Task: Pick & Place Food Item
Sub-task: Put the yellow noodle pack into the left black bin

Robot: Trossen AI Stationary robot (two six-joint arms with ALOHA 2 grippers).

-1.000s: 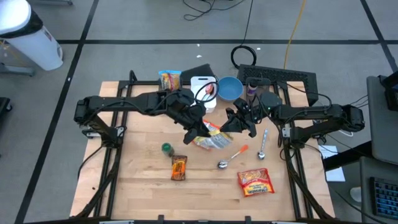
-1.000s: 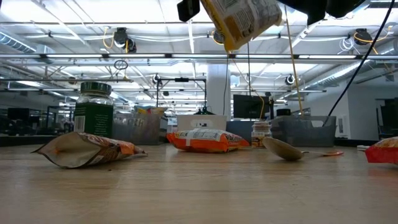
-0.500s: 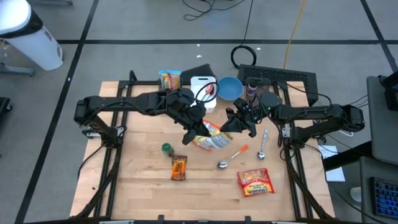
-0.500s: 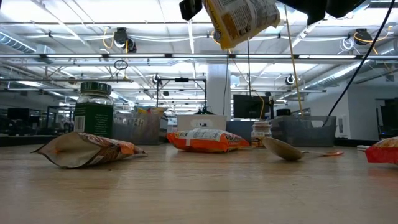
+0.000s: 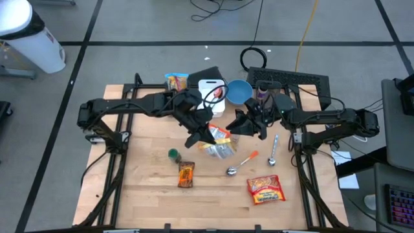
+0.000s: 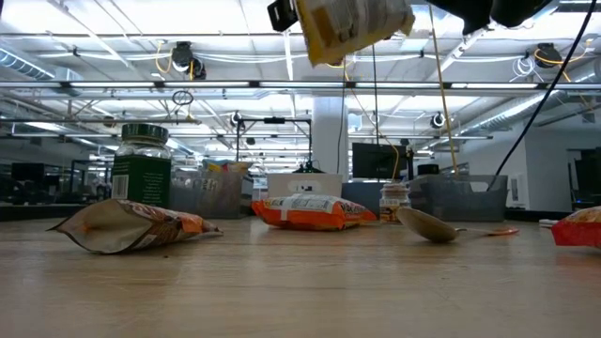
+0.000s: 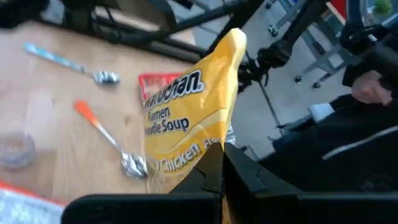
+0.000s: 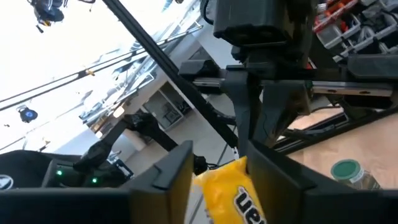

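Above the middle of the wooden table (image 5: 139, 194), my left gripper (image 7: 222, 171) is clenched on one end of a yellow ramen packet (image 5: 220, 141), which hangs in the air between my two arms. My right gripper (image 8: 219, 163) sits just beside the packet's other end with its fingers spread on either side of the wrapper; the packet lies in the gap, and I cannot tell whether they touch it.

Below and around the packet, nearest first: a spoon (image 5: 233, 170) with an orange handle, a second spoon (image 5: 273, 153) with a blue handle, a red snack bag (image 5: 265, 189) toward the table's near edge, an orange snack bag (image 5: 186, 174) and a green-lidded jar (image 5: 173, 155). Farther back stand a blue bowl (image 5: 239, 91), a white bin and another snack bag (image 5: 176, 82).

From table height only the packet's lower part shows, cut off by the top of the frame. From overhead my left gripper covers the held end.

The packet's long axis runs from my left gripper toward the right arm, tilted, printed face toward my left wrist camera.
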